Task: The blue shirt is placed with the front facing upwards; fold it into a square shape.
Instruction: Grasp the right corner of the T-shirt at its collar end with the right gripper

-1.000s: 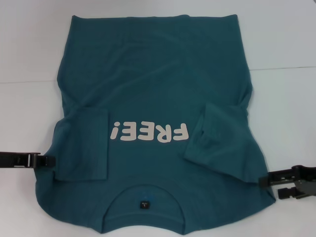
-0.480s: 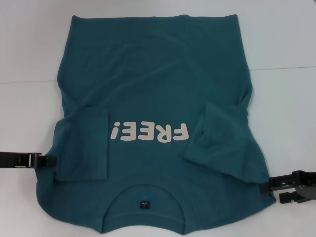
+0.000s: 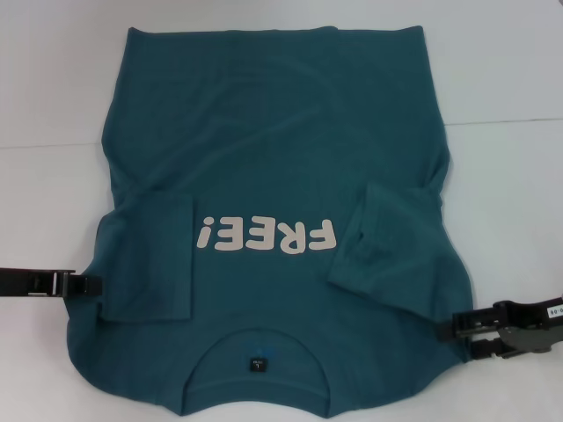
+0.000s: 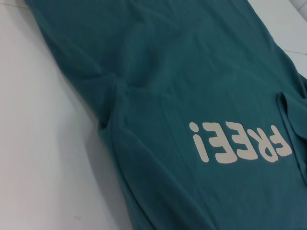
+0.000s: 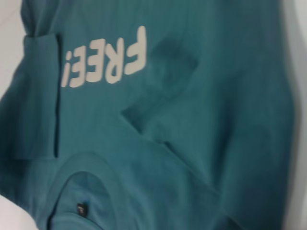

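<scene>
The blue shirt [image 3: 273,176] is laid flat on the white table [image 3: 501,79], front up, collar nearest the robot, both sleeves folded inward over the chest. The left gripper [image 3: 88,286] is positioned at the shirt's left edge, the right gripper [image 3: 457,327] at its right shoulder edge — the left one's jaw state can't be told, the right one's jaws are open.

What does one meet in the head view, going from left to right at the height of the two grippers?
Left gripper at the shirt's edge → left sleeve folded inward on the blue shirt → collar tag, slightly nearer → right gripper at the opposite edge, all on the white table.
</scene>
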`<act>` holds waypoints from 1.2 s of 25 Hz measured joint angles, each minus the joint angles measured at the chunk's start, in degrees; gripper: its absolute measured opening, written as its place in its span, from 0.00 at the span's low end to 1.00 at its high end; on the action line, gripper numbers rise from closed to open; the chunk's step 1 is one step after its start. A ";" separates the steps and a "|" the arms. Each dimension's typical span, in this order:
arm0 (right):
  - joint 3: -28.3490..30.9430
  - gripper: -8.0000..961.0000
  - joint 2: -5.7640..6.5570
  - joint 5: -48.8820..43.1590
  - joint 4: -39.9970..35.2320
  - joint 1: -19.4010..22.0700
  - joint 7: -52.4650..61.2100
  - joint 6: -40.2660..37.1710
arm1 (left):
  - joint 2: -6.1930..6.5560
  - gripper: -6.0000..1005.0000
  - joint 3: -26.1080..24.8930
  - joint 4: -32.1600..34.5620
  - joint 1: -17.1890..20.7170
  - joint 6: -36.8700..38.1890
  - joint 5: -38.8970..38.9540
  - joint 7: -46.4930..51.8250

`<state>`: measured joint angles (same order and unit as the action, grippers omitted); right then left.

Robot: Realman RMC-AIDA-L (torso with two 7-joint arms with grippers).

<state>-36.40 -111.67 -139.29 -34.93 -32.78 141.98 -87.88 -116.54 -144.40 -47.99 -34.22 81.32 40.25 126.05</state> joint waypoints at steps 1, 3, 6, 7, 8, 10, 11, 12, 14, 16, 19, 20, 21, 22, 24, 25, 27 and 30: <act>0.09 0.95 -0.02 0.29 0.11 -0.13 -0.06 -0.08 | 0.00 0.02 0.00 0.00 -0.02 0.00 0.00 0.00; 0.12 0.95 -0.03 1.49 0.12 -0.07 -0.31 -0.30 | 0.00 0.02 0.00 0.00 -0.05 0.00 0.00 -0.01; 0.16 0.94 0.15 3.27 0.13 0.37 -0.59 -0.38 | 0.00 0.02 0.00 0.00 -0.06 0.03 0.00 -0.05; 0.18 0.94 0.20 3.46 0.13 0.43 -0.61 -0.38 | 0.00 0.02 0.00 0.00 -0.06 0.08 0.00 -0.07; 0.20 0.94 0.24 3.53 0.13 0.50 -0.63 -0.37 | 0.00 0.02 0.00 0.00 -0.06 0.11 0.00 -0.08; 0.22 0.94 0.33 3.45 0.12 0.61 -0.65 -0.46 | 0.00 0.02 0.00 0.00 -0.06 0.17 0.00 -0.09; 0.20 0.94 0.41 3.36 -0.01 0.75 -0.63 -0.84 | 0.01 0.02 0.01 0.00 -0.06 0.18 0.00 -0.09; 0.20 0.94 0.63 3.33 -0.32 0.93 -0.60 -1.21 | 0.03 0.02 0.00 0.00 -0.08 0.21 0.00 -0.10; 0.21 0.94 1.34 3.32 -1.10 1.48 -0.60 -2.12 | 0.04 0.02 0.00 0.00 -0.11 0.20 0.00 -0.12; 0.23 0.94 2.39 3.32 -1.26 1.98 -0.88 -2.59 | 0.05 0.02 0.01 0.08 -0.12 0.10 0.00 -0.20; 0.14 0.94 3.46 3.27 -1.23 2.43 -1.33 -3.09 | 0.07 0.02 0.00 0.29 -0.13 0.01 0.00 -0.27; -0.02 0.94 3.63 3.22 -1.36 2.56 -1.38 -3.19 | 0.07 0.02 0.00 0.31 -0.14 0.01 0.00 -0.27; -0.15 0.94 3.78 3.16 -1.44 2.65 -1.46 -3.20 | 0.08 0.02 0.00 0.32 -0.17 0.02 0.00 -0.27; -0.28 0.94 3.88 3.09 -1.47 2.71 -1.55 -3.20 | 0.08 0.02 0.00 0.32 -0.20 0.07 0.00 -0.28; -0.36 0.94 3.93 2.99 -1.33 2.70 -1.93 -3.20 | 0.09 0.02 0.00 0.35 -0.26 0.16 0.00 -0.28; -0.45 0.94 3.82 2.98 -1.23 2.67 -2.14 -3.18 | 0.09 0.02 0.00 0.39 -0.29 0.18 0.00 -0.28; -0.60 0.94 3.44 2.58 -1.14 2.57 -2.44 -2.99 | 0.09 0.02 0.00 0.59 -0.46 0.19 0.02 -0.28; -0.68 0.94 2.76 0.88 -1.10 2.27 -2.76 -2.21 | 0.09 0.02 0.00 0.71 -0.68 0.24 0.07 -0.28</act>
<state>-37.08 -108.90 -138.41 -36.03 -30.51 139.22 -90.09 -116.45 -144.40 -47.28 -34.89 81.56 40.31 125.77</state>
